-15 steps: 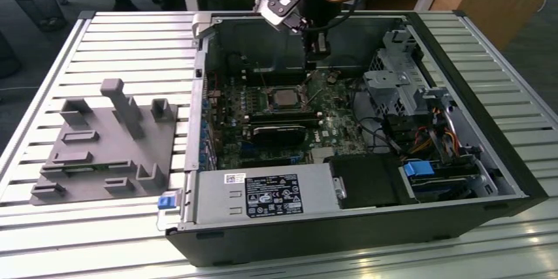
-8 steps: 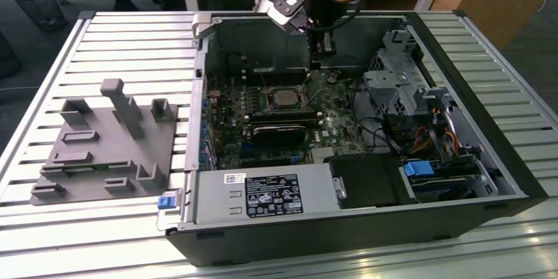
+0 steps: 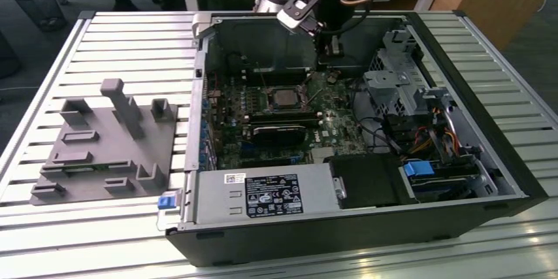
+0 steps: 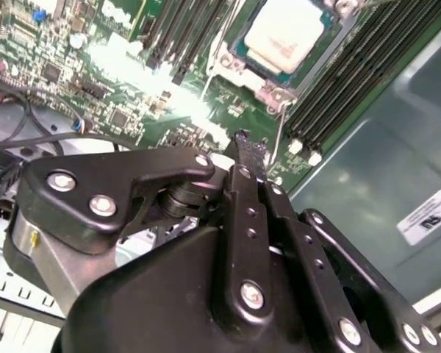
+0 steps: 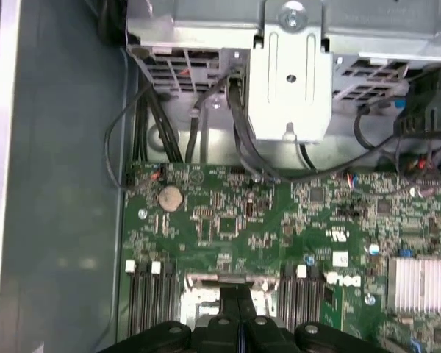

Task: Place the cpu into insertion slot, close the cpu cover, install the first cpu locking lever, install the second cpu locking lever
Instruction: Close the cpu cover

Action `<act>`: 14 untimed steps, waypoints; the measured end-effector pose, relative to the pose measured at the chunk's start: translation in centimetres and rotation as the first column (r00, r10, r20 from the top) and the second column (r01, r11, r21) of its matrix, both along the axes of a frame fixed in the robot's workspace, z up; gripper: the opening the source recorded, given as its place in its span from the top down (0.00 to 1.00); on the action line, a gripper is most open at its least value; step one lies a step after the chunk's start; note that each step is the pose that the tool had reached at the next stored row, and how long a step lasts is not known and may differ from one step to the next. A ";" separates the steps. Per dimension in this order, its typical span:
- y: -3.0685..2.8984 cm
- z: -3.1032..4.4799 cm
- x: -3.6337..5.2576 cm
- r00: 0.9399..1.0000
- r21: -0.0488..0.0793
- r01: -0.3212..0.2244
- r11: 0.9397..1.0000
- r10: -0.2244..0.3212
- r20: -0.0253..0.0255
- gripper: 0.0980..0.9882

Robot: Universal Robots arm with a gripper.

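Hovering end effector (image 4: 246,151), cpu (image 4: 287,33) in insertion slot (image 4: 228,65)

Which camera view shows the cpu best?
The second wrist view: the cpu is close, its pale metal top bright. In the exterior view the cpu is a small grey square amid the green board. The first wrist view gives at most a silvery socket edge by the gripper.

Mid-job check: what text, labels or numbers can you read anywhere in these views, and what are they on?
Nothing can be quoted reliably.
power supply label, exterior view: dense print, too small to read.
small white sticker beside it: too small.
case-wall sticker, second wrist view: blurred.
motherboard marking, white, first wrist view: blurred.
cpu top: washed out by glare, nothing legible.
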State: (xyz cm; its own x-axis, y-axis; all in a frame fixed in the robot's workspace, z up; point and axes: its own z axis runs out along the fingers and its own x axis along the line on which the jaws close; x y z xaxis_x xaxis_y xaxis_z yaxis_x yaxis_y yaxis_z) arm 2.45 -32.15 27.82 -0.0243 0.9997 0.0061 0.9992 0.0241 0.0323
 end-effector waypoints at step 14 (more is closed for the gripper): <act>0.08 -1.18 1.95 1.000 -0.001 0.000 1.000 0.000 -0.002 0.99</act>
State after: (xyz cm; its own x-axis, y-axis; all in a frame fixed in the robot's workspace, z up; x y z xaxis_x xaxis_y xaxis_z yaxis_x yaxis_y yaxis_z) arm 4.40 -32.06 26.64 -0.0246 0.9997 0.0053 0.9992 0.0244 0.0305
